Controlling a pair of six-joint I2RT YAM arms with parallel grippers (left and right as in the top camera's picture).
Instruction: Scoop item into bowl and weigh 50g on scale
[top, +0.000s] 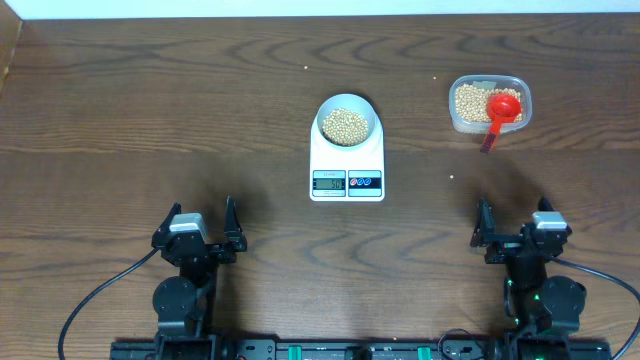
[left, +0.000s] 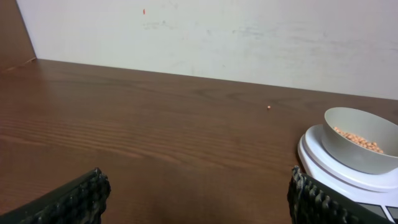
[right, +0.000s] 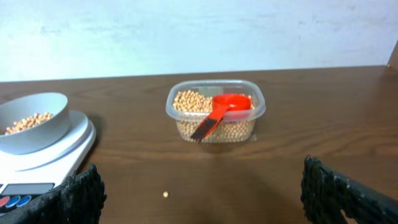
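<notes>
Tan beans sit in pale bowl (on scale); left gripper, right gripper spread wide

A robotics lab bench rather than a kitchen: a dark wood-grain table against a plain white wall, two robot arms fixed to a black rail at its near edge, black cables trailing off, and a digital kitchen scale and clear plastic tub of beans set out.

Bowl sits on scale; tub holding scoop lies right.
</notes>
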